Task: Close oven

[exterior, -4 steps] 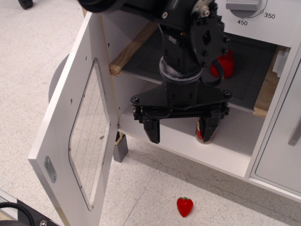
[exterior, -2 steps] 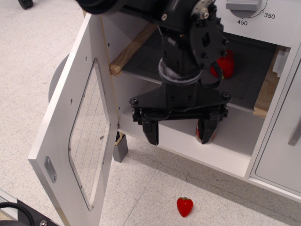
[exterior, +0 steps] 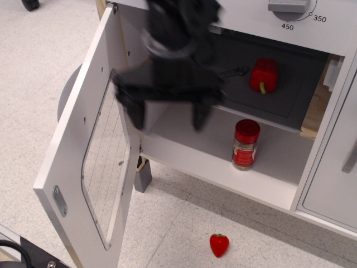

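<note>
I see my gripper (exterior: 167, 114) blurred with motion, jaws spread wide and holding nothing, one finger near the inner face of the oven door (exterior: 89, 162), the other over the lower shelf. The oven (exterior: 240, 167) sits open, its door swung far out to the left on its hinges. My guess: I need to get behind that panel to push it shut. Inside, a red pepper (exterior: 264, 74) lies on the dark tray and a spice jar (exterior: 245, 144) stands on the shelf, both clear of the door's swing. A strawberry (exterior: 218, 244) lies on the floor.

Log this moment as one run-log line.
task: close oven | oven door: wide open | gripper: open, empty, blurred, beside door | inside: red pepper, spice jar
</note>
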Robot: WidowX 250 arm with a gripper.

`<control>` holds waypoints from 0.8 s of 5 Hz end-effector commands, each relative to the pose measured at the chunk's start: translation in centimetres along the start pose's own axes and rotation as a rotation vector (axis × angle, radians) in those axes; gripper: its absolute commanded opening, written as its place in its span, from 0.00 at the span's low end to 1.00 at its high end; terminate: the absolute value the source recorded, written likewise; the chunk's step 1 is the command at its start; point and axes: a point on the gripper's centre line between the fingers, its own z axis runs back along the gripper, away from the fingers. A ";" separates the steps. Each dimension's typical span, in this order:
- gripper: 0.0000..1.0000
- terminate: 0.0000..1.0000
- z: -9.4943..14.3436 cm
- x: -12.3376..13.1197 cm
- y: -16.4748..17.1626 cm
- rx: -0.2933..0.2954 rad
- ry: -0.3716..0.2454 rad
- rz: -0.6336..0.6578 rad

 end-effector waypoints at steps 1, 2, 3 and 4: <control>1.00 0.00 3.3 4.1 5.4 0.014 -0.034 -0.016; 1.00 0.00 3.1 4.8 7.7 0.057 0.004 -0.058; 1.00 0.00 1.9 5.2 9.9 0.086 0.022 -0.109; 1.00 0.00 0.1 4.6 9.8 0.058 0.024 -0.129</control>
